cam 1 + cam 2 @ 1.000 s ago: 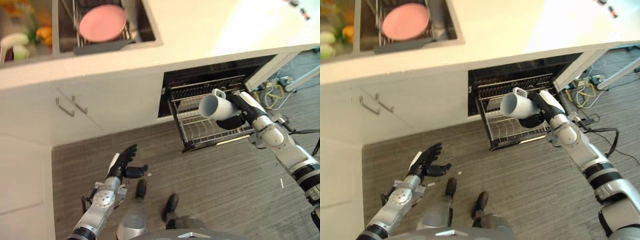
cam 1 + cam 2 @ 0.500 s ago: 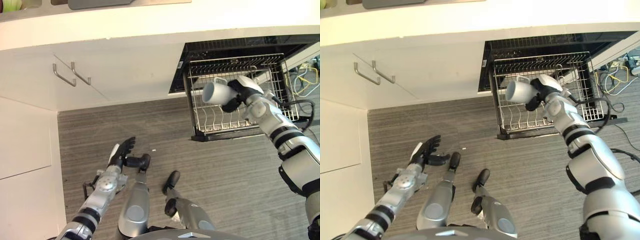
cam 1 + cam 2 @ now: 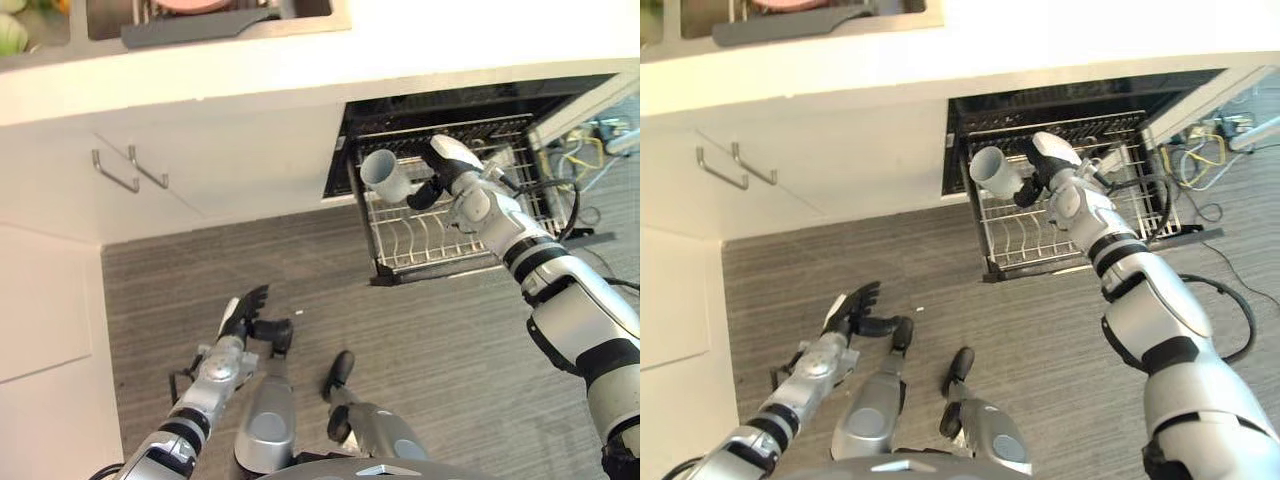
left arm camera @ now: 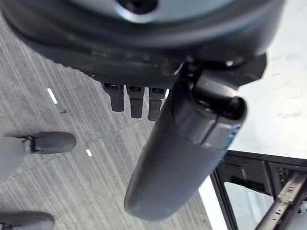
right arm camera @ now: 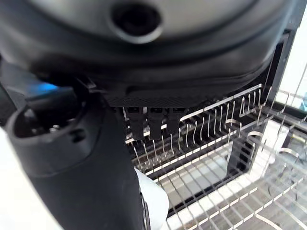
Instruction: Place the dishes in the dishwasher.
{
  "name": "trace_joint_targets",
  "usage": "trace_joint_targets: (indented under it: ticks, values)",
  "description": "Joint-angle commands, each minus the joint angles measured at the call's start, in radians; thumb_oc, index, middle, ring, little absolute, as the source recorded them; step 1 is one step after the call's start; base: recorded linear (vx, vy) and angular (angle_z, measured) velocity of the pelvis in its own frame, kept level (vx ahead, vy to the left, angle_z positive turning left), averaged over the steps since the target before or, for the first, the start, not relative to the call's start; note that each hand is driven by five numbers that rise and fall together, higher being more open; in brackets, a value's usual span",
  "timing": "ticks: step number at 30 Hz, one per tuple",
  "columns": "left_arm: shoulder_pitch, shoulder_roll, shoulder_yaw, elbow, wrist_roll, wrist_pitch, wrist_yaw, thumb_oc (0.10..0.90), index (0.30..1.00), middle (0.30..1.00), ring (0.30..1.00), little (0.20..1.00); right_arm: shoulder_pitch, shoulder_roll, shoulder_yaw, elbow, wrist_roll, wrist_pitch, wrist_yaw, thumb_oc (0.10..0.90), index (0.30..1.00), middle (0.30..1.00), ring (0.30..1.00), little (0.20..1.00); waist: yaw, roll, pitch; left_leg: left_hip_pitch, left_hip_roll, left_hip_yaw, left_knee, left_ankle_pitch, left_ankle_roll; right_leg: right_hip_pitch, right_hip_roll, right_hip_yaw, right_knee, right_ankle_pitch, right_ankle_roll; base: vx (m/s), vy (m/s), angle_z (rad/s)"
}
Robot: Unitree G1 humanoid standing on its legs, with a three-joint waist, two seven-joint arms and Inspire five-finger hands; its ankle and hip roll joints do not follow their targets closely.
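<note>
My right hand is opening to let go of a white mug, which is tilted with the mouth up and to the left. The mug is over the left rear corner of the pulled-out wire dishwasher rack, above the upright tines. In the right wrist view a bit of the white mug shows beside the thumb, with the rack wires past the fingers. A pink plate lies in the sink rack at the counter's far edge. Low over the floor, my left hand hangs open and holds nothing.
The dishwasher cavity stands open under the white counter. Cabinet doors with two metal handles are to its left. Yellow and grey cables lie on the floor at the right. Grey wood-grain floor stretches before the rack.
The camera has shifted. My right hand has carried the mug further left and back over the rack. The left hand stays low and open.
</note>
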Motion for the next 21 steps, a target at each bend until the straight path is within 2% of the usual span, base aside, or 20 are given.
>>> trace_joint_targets:
  ticks: [1, 4, 5, 7, 8, 9, 10, 11, 12, 13, 14, 15, 19, 21]
  values:
    - [0.057, -0.016, -0.031, 0.01, 0.045, -0.026, -0.006, 0.8, 0.9, 0.9, 0.9, 0.9, 0.005, -0.07, -0.009, -0.009, -0.031, -0.011, -0.046, 0.8, 0.9, 0.9, 0.9, 0.9, -0.004, -0.019, -0.136, -0.017, 0.07, 0.059, 0.001, 0.006, -0.083, -0.06, -0.043, 0.019, 0.015, 0.043, 0.109, 0.02, 0.012, -0.3]
    - [0.094, -0.037, 0.0, 0.06, 0.052, -0.016, -0.015, 0.8, 0.9, 0.9, 0.9, 0.9, 0.066, -0.106, -0.034, -0.089, -0.064, -0.006, -0.035, 0.8, 0.9, 0.9, 0.9, 0.9, -0.026, -0.007, -0.17, 0.021, 0.072, 0.084, 0.001, -0.003, -0.082, -0.033, -0.044, 0.036, 0.012, 0.037, 0.11, 0.06, 0.025, -0.23]
    - [0.096, -0.047, 0.007, 0.082, 0.061, -0.013, -0.013, 0.8, 0.9, 0.9, 0.9, 0.9, 0.099, -0.112, -0.059, -0.128, -0.055, -0.012, -0.042, 0.8, 0.9, 0.9, 0.9, 0.9, -0.034, -0.003, -0.177, 0.027, 0.071, 0.087, 0.001, -0.003, -0.081, -0.027, -0.045, 0.036, 0.012, 0.035, 0.112, 0.02, 0.011, -0.2]
    - [0.105, -0.063, 0.029, 0.113, 0.073, -0.009, -0.011, 0.8, 0.9, 0.9, 0.9, 0.9, 0.206, -0.156, -0.141, -0.325, 0.003, -0.037, -0.046, 0.8, 0.9, 0.9, 0.9, 0.9, -0.055, 0.007, -0.191, 0.042, 0.071, 0.093, 0.001, -0.008, -0.08, -0.015, -0.047, 0.041, 0.012, 0.034, 0.114, 0.02, 0.014, -0.14]
    - [0.105, -0.063, 0.029, 0.113, 0.073, -0.009, -0.011, 0.8, 0.9, 0.9, 0.9, 0.9, 0.206, -0.156, -0.141, -0.325, 0.003, -0.037, -0.046, 0.8, 0.9, 0.9, 0.9, 0.9, -0.055, 0.007, -0.191, 0.042, 0.071, 0.093, 0.001, -0.008, -0.08, -0.015, -0.047, 0.041, 0.012, 0.034, 0.114, 0.03, 0.017, -0.12]
    - [0.102, -0.075, 0.04, 0.132, 0.083, -0.007, -0.009, 0.8, 0.9, 0.9, 0.9, 0.9, 0.298, -0.159, -0.2, -0.429, 0.036, -0.061, -0.055, 0.8, 0.9, 0.9, 0.9, 0.9, -0.064, 0.013, -0.196, 0.048, 0.069, 0.095, 0.001, -0.01, -0.079, -0.009, -0.048, 0.042, 0.012, 0.032, 0.115, 0.05, 0.017, -0.09]
    - [0.12, -0.091, 0.064, 0.153, 0.11, -0.007, -0.006, 0.8, 0.9, 0.9, 0.9, 0.9, 0.535, -0.178, -0.405, -0.697, 0.153, -0.136, -0.07, 0.8, 0.9, 0.9, 0.9, 0.9, -0.082, 0.032, -0.21, 0.066, 0.066, 0.09, 0.001, -0.02, -0.076, 0.013, -0.052, 0.039, 0.012, 0.022, 0.117, 0.07, 0.022, -0.06]
    - [0.113, -0.103, 0.078, 0.18, 0.116, -0.008, 0.001, 0.8, 0.9, 0.9, 0.9, 0.9, 0.671, -0.107, -0.529, -0.774, 0.244, -0.185, -0.086, 0.8, 0.9, 0.9, 0.9, 0.9, -0.088, 0.043, -0.215, 0.071, 0.063, 0.086, 0.001, -0.024, -0.072, 0.021, -0.056, 0.033, 0.012, 0.018, 0.118, 0.05, 0.017, 0.07]
    - [0.113, -0.101, 0.074, 0.181, 0.116, -0.008, 0.001, 0.8, 0.9, 0.9, 0.9, 0.9, 0.679, -0.106, -0.536, -0.78, 0.243, -0.182, -0.084, 0.8, 0.9, 0.9, 0.9, 0.9, -0.085, 0.041, -0.217, 0.067, 0.062, 0.085, 0.001, -0.02, -0.072, 0.018, -0.057, 0.033, 0.011, 0.021, 0.117, 0.04, 0.008, 0.15]
    - [0.115, -0.103, 0.083, 0.191, 0.115, -0.009, 0.002, 0.8, 0.9, 0.9, 0.9, 0.9, 0.748, -0.05, -0.587, -0.8, 0.287, -0.208, -0.081, 0.8, 0.9, 0.9, 0.9, 0.9, -0.086, 0.049, -0.226, 0.07, 0.059, 0.081, 0.001, -0.022, -0.07, 0.025, -0.061, 0.026, 0.011, 0.017, 0.118, 0.07, -0.009, -0.01]
    - [0.128, -0.122, 0.118, 0.224, 0.126, 0.003, 0.012, 0.8, 0.9, 0.9, 0.9, 0.9, 0.861, 0.068, -0.693, -0.951, 0.358, -0.257, -0.088, 0.8, 0.9, 0.9, 0.9, 0.9, -0.09, 0.063, -0.237, 0.081, 0.059, 0.073, 0.001, -0.028, -0.067, 0.043, -0.066, 0.012, 0.012, 0.007, 0.118, 0.1, -0.008, -0.09]
    - [0.132, -0.131, 0.133, 0.24, 0.138, 0.007, 0.02, 0.8, 0.9, 0.9, 0.9, 0.9, 0.898, 0.125, -0.729, -1.002, 0.414, -0.288, -0.085, 0.8, 0.9, 0.9, 0.9, 0.9, -0.09, 0.072, -0.241, 0.087, 0.06, 0.073, 0.001, -0.03, -0.065, 0.05, -0.068, 0.008, 0.012, 0.003, 0.116, 0.1, -0.006, 0.02]
    - [0.162, -0.134, 0.138, 0.217, 0.138, -0.013, 0.04, 0.8, 0.9, 0.9, 0.9, 0.9, 0.925, 0.255, -0.704, -1.142, 0.524, -0.366, -0.065, 0.8, 0.9, 0.9, 0.9, 0.9, -0.06, 0.093, -0.233, 0.105, 0.048, 0.055, 0.017, -0.034, -0.062, 0.082, -0.077, -0.004, 0.012, -0.01, 0.11, 0.03, 0.003, 0.15]
    - [0.163, -0.127, 0.122, 0.183, 0.143, -0.025, 0.046, 0.8, 0.9, 0.9, 0.9, 0.9, 0.915, 0.266, -0.706, -1.181, 0.525, -0.397, -0.081, 0.8, 0.9, 0.9, 0.9, 0.9, -0.049, 0.099, -0.216, 0.052, 0.034, 0.035, 0.063, -0.027, -0.074, 0.083, -0.092, -0.043, 0.013, -0.015, 0.107, -0.08, -0.019, 0.25]
